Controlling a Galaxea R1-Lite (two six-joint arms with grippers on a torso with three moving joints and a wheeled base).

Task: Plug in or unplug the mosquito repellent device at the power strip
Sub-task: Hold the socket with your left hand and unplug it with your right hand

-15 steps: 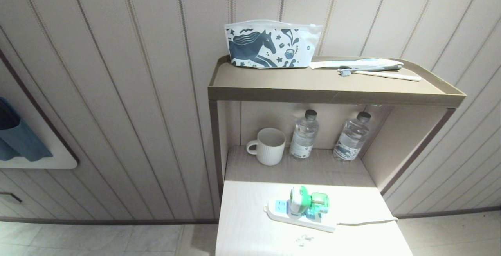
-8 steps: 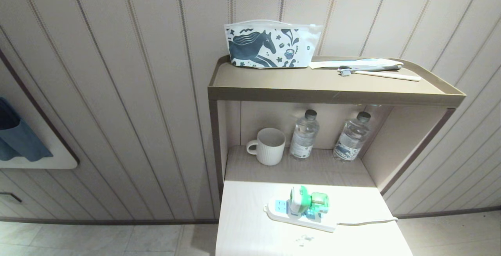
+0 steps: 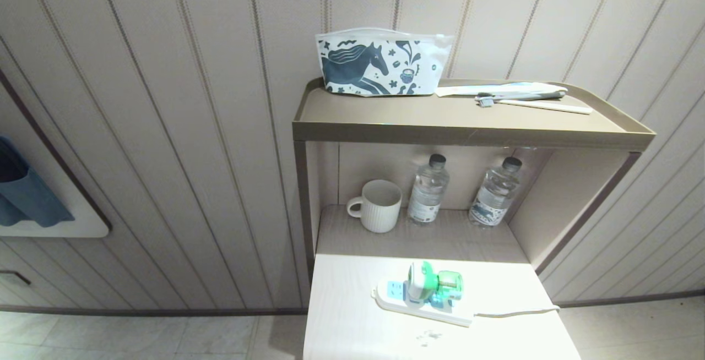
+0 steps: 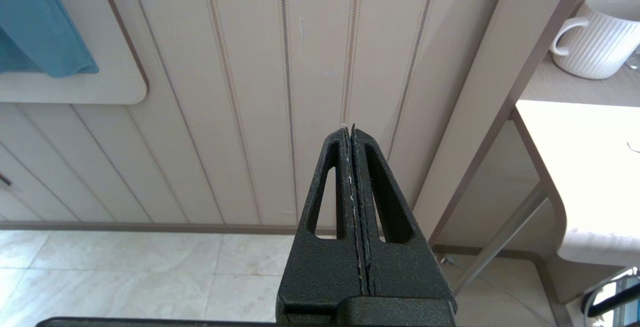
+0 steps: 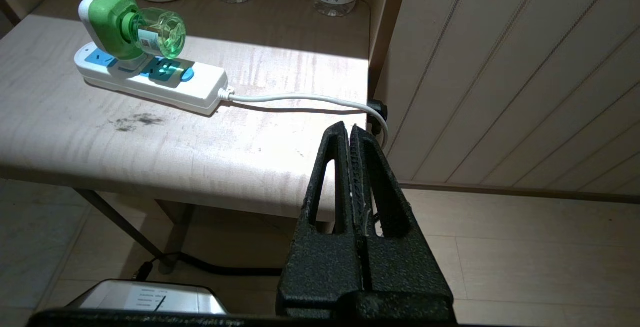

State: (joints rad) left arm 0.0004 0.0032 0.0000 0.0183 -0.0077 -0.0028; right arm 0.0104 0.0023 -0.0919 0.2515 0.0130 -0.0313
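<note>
Mosquito repellent device (image 3: 423,283) sits plugged into the power strip (image 3: 421,300), standing up from a socket near the strip's left end, green bottle sticking out sideways over the blue socket faces toward the cord end. Strip lies on the pale surface (image 3: 352,327) below the shelf, long axis running roughly left-right in head view, slightly angled, white cord (image 3: 515,312) trailing off the right edge. Since the device is already seated, the job here reads as plugging in, already done.

Neither arm shows in head view. Right pincer (image 5: 351,132) hangs low, off the front right corner of the surface, fully closed and holding nothing. From it the device lies ahead, up and to the left, well apart, with the cord and the strip's free end between them. Left pincer (image 4: 350,131) is also pressed closed and empty, parked out to the left of the surface, facing the wall panelling; only the surface edge and the white mug (image 4: 595,37) show in its view, no device.

Judgement: right arm is the nearer one and has the device in sight, so it likely did the plugging in. Strip is loose on the surface.

Mug and two water bottles (image 3: 427,190) stand on the shelf behind, clear of the work.
</note>
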